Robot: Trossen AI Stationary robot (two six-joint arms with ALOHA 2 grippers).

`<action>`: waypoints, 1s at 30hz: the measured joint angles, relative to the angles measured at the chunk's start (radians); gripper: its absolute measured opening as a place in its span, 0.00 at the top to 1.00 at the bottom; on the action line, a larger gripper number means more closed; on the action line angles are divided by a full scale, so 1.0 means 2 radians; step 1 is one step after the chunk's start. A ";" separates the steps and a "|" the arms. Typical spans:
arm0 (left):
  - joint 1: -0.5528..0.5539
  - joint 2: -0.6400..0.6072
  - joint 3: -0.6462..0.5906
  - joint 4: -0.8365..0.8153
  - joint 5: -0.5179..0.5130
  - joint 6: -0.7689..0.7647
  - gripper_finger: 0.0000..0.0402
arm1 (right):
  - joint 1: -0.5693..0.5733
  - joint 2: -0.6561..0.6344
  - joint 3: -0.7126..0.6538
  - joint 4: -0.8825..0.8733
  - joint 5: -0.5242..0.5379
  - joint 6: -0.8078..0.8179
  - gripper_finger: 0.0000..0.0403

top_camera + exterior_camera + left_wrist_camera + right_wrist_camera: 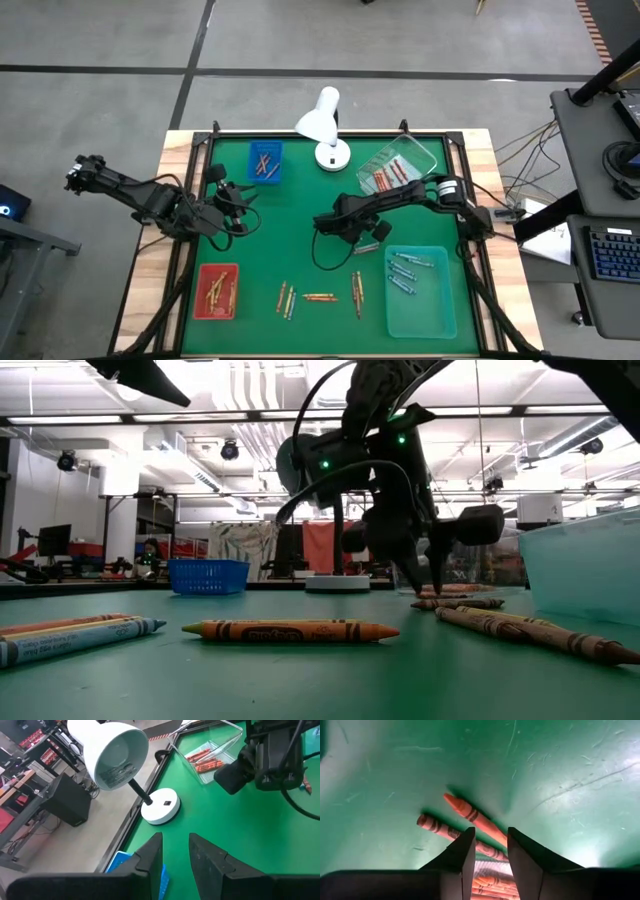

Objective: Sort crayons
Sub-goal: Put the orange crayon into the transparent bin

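My right gripper (pixel 489 851) points down at the green mat (pixel 300 220) near the middle of the table, its two fingers (pixel 457 857) a little apart with nothing clamped between them. Just below the tips lie two orange-red crayons (pixel 470 815) side by side on the mat, and one of them runs into the gap between my fingers; whether it touches either finger I cannot tell. In the low view the same gripper (pixel 425 575) hangs just over a couple of crayons on the mat.

My left gripper (pixel 175 847) waits over the left part of the mat, fingers parted and holding nothing, facing the white desk lamp (pixel 322 125).

More loose crayons (pixel 320 297) lie in a row along the front of the mat, between the red tray (pixel 216 291) at the front left and the pale green tray (pixel 420 292) at the front right. Both of those hold some crayons too, as do the blue tray (pixel 265 161) at the back left and the clear tray (pixel 397 167) at the back right
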 joint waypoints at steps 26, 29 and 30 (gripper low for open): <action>0.000 0.000 0.000 0.017 0.000 0.000 0.81 | -0.005 0.001 0.000 0.088 -0.005 -0.026 0.94; 0.000 0.000 0.000 0.023 0.000 0.000 0.81 | -0.007 0.001 0.000 0.093 -0.005 -0.024 0.97; 0.000 0.000 0.000 0.024 0.000 0.000 0.81 | -0.007 0.001 0.000 0.094 -0.005 -0.024 0.97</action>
